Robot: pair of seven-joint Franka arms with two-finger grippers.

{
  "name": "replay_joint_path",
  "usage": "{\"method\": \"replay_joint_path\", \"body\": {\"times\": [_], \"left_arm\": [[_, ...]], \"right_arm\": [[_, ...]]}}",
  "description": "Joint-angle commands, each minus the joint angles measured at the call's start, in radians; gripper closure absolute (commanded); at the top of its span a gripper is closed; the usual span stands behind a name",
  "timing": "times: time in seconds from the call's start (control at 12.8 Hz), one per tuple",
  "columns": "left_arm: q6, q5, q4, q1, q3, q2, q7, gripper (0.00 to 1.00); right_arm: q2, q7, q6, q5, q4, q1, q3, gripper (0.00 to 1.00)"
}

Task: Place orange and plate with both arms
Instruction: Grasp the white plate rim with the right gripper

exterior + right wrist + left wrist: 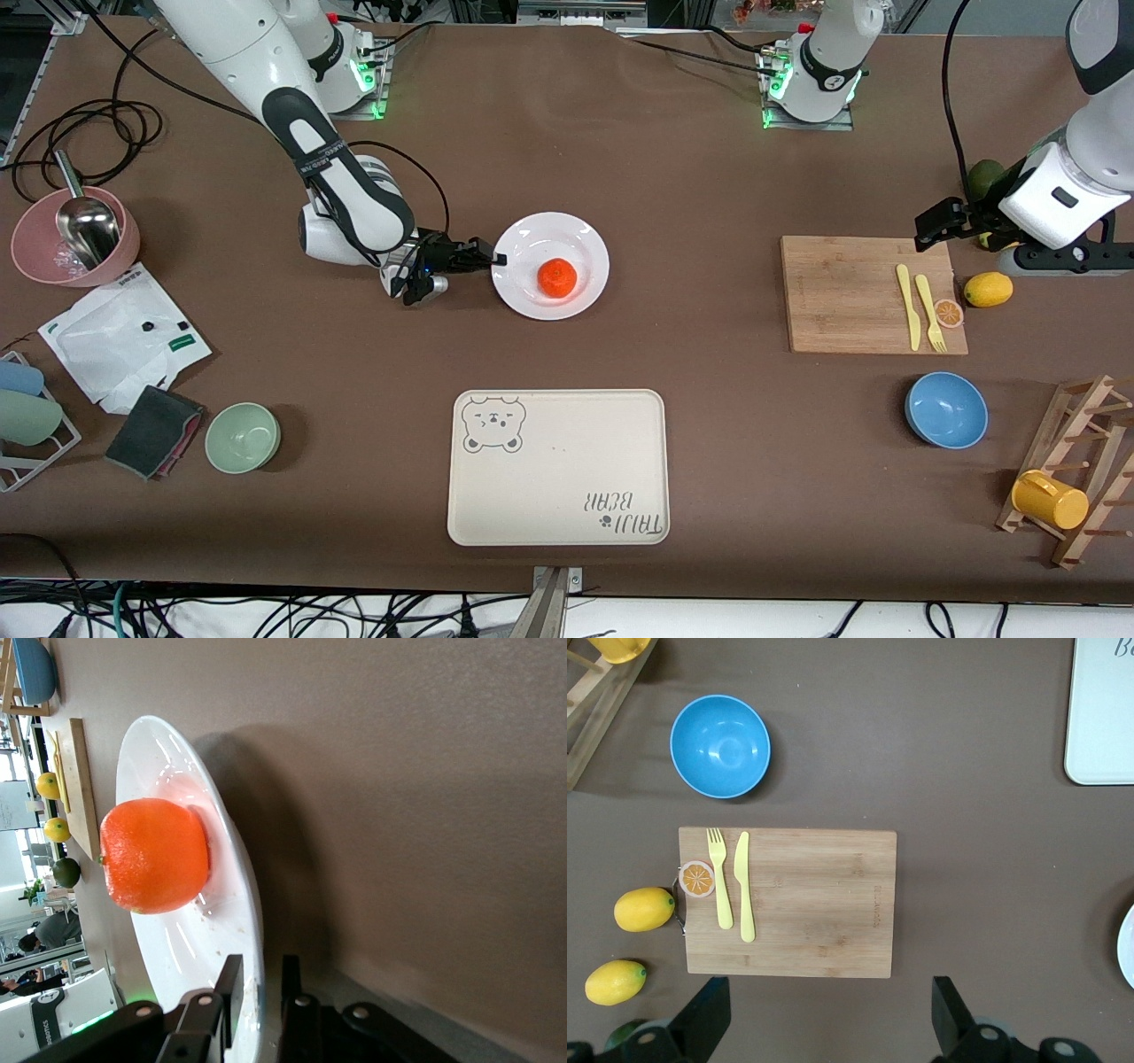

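Observation:
The orange [557,277] sits on the white plate [532,239] in the middle of the table. My right gripper [492,260] is low at the plate's rim on the right arm's side. In the right wrist view its fingers [229,992] straddle the rim of the plate [177,762], closing on it, with the orange [155,855] just ahead. My left gripper [935,226] waits open and empty over the table beside the wooden cutting board [842,292]. In the left wrist view the left gripper [828,1028] has its fingers spread wide.
A cream bear-printed tray [558,465] lies nearer the camera than the plate. The cutting board holds a yellow knife and fork [921,310], with an orange slice [949,313] and a lemon [988,289] beside it. A blue bowl [946,409], a green bowl [243,437] and a pink bowl [53,252] stand around.

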Motion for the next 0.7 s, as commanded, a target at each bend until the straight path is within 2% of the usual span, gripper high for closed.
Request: {"method": "replay_joint_path", "body": {"times": [0.0, 0.39, 0.62], "left_arm": [[-0.026, -0.018, 0.032, 0.005, 0.0, 0.012, -0.001, 0.0], [-0.026, -0.018, 0.032, 0.006, 0.0, 0.012, -0.001, 0.0], [-0.026, -0.018, 0.032, 0.009, 0.0, 0.012, 0.0, 0.0]], "right_arm": [[0.011, -0.025, 0.021, 0.031, 0.013, 0.012, 0.008, 0.77], [0.021, -0.025, 0.033, 0.043, 0.024, 0.025, 0.008, 0.81], [0.022, -0.025, 0.033, 0.041, 0.026, 0.028, 0.008, 0.96]]}}
